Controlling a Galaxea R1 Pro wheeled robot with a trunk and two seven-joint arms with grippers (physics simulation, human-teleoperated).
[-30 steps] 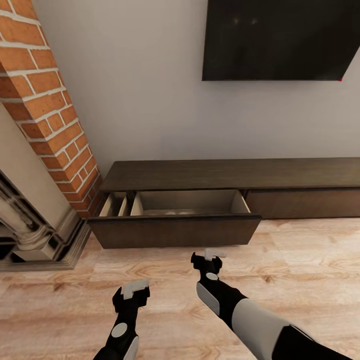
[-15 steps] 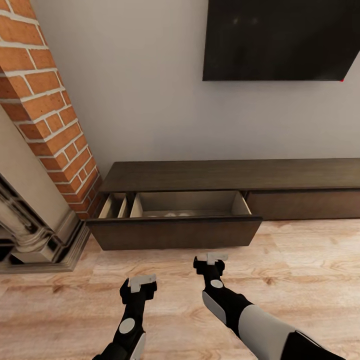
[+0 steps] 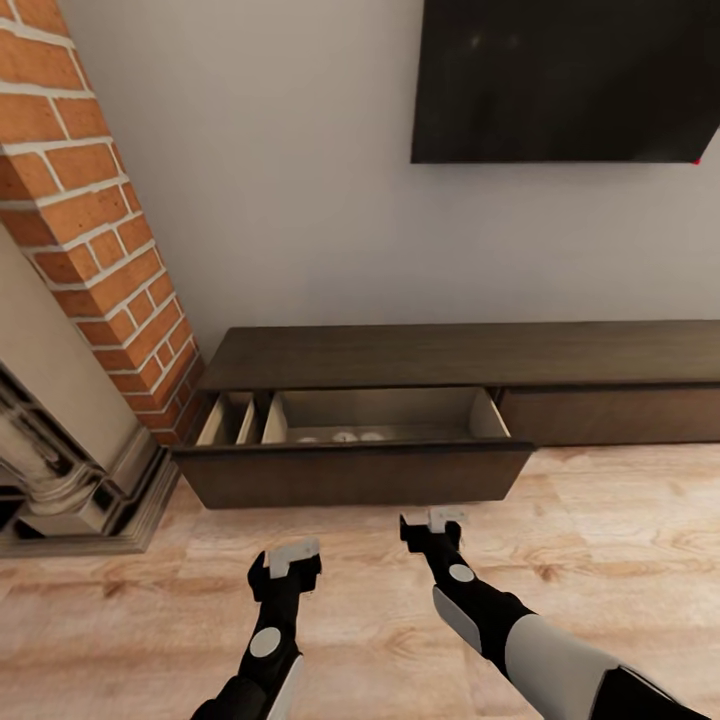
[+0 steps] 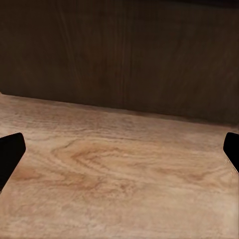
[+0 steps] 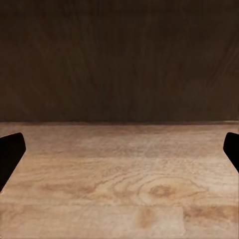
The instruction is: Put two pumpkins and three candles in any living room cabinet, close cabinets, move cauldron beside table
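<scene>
Standing open just ahead of both grippers, the cabinet (image 3: 460, 355) has its wide drawer (image 3: 355, 472) pulled out over the wooden floor (image 3: 620, 530). Inside the drawer, close behind its front panel, three small pale round tops (image 3: 343, 437) peek up in a row — too little of them shows to tell what they are. The drawer front fills the far part of both wrist views, dark brown above the pale floor boards.

The right gripper (image 3: 440, 524) hangs nearest the drawer front, a little short of it and apart from it; its fingertips (image 5: 11, 152) sit at the two edges of the wrist picture, spread wide with nothing between them. The left gripper (image 3: 291, 560) hangs farther back from the drawer — likewise spread, empty, fingertips (image 4: 10, 154) wide apart.

Beyond the left gripper's outer side rises a brick column (image 3: 95, 230) beside a pale fireplace surround (image 3: 60, 440). Above the cabinet, a dark screen (image 3: 565, 80) hangs on the white wall.
</scene>
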